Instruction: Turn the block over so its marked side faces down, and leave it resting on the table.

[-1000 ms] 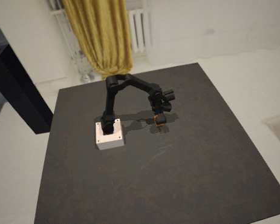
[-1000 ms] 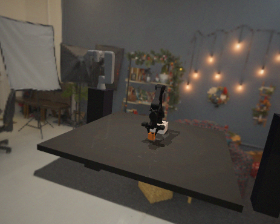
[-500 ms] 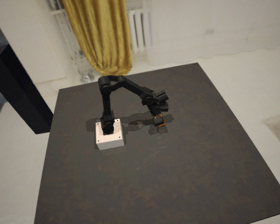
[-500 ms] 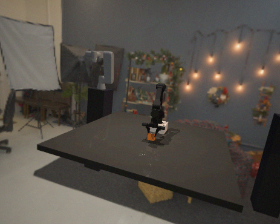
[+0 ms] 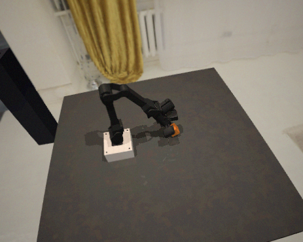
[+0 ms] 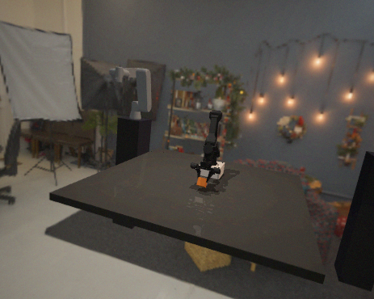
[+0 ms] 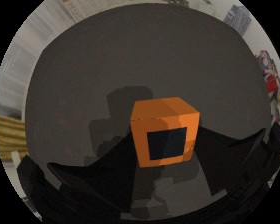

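Note:
The orange block is between the two fingers of my gripper, which is shut on it. In the wrist view its dark square mark is on the side that faces back toward the wrist camera. The gripper slants down and outward from the arm, and the block is tilted with it. The block appears to be a little above the table, with shadows around and below it. The block's far side and underside are hidden in the wrist view.
The white arm base stands on the table, behind the gripper in the exterior view. The table's front edge shows in that view. Dark pillars stand beyond the table.

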Robot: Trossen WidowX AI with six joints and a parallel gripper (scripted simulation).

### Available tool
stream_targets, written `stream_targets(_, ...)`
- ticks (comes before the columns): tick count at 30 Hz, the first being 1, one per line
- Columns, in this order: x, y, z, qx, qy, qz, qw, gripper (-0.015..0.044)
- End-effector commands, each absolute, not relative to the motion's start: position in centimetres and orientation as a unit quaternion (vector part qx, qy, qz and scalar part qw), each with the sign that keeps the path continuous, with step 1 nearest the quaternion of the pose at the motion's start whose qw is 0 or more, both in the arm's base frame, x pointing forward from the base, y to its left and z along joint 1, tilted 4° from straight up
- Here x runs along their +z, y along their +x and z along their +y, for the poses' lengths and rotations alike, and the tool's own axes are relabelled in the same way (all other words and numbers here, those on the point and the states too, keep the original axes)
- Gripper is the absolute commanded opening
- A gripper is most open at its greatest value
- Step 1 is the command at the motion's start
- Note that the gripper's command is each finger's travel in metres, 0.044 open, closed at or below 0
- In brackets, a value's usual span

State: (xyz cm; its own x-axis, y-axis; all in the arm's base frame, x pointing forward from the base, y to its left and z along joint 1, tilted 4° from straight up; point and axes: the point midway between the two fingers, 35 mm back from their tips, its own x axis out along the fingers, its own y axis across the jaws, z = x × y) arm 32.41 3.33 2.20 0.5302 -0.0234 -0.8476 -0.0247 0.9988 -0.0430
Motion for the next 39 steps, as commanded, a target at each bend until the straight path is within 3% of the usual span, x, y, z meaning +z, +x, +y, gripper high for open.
stream_targets(1,2.5,32.5,3.3,0.0,-0.027,0.472,0.881,0.0)
stream_targets(39,-1.1,32.9,3.2,0.007,-0.027,0.253,0.967,0.0)
